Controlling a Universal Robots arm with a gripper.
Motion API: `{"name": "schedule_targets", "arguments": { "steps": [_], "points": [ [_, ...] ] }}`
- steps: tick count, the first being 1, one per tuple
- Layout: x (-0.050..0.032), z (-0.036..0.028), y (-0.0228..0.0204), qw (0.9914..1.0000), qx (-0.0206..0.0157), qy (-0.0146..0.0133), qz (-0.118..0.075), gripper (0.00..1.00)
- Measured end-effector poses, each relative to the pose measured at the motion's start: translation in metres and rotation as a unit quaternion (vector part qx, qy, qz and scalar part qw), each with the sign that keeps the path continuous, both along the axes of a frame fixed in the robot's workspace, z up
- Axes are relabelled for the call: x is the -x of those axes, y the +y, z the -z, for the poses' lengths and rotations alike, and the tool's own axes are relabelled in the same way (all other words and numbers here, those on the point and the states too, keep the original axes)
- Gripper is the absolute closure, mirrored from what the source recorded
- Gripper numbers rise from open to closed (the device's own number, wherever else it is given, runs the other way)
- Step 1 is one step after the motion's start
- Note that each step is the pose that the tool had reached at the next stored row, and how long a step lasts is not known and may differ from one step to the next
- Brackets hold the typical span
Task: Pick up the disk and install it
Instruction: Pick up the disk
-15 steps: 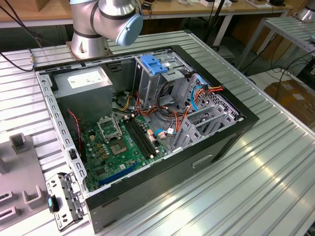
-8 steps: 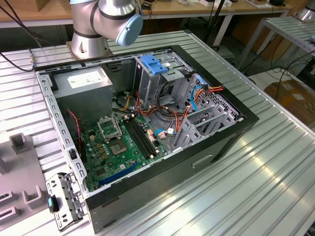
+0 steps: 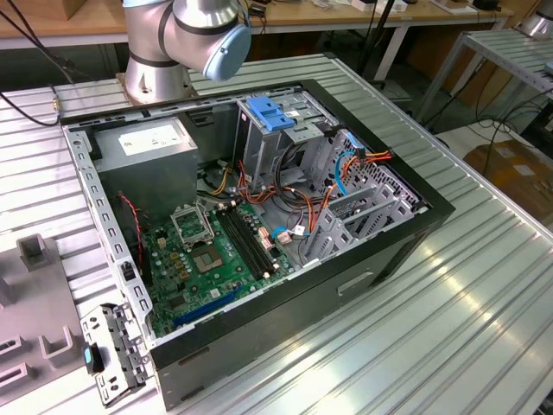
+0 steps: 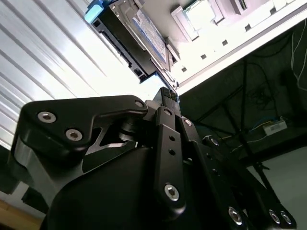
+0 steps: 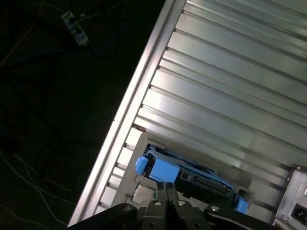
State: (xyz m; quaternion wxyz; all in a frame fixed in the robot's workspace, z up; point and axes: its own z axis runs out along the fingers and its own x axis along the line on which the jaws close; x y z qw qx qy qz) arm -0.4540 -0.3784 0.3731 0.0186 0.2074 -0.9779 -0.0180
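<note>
Two blue rails [image 5: 165,170] frame the disk [image 4: 146,28], lying on the ribbed table [image 5: 216,72] near its edge, just ahead of the gripper [image 5: 167,187], whose claw looks pressed together, empty. Likely stiff, dense, shock-sensitive; best pinched across the rails.

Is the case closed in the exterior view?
No, the case lies open on the table, with its motherboard exposed.

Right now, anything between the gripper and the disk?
Nothing. In the second wrist view, bare ribbed tabletop separates the gripper from the disk.
</note>
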Motion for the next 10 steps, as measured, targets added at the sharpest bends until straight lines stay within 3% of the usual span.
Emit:
{"name": "schedule_targets", "arguments": {
  "steps": [2,3,5,7,10],
  "points": [
    [0.0,0.0,0.0,0.99986,0.0,0.0,-0.016,0.89],
    [0.0,0.0,0.0,0.99927,0.0,0.0,-0.038,0.89],
    [0.0,0.0,0.0,0.99734,0.0,0.0,-0.073,0.89],
    [0.0,0.0,0.0,0.99583,0.0,0.0,-0.091,0.89],
    [0.0,0.0,0.0,0.99229,0.0,0.0,-0.124,0.89]
  ]
}}
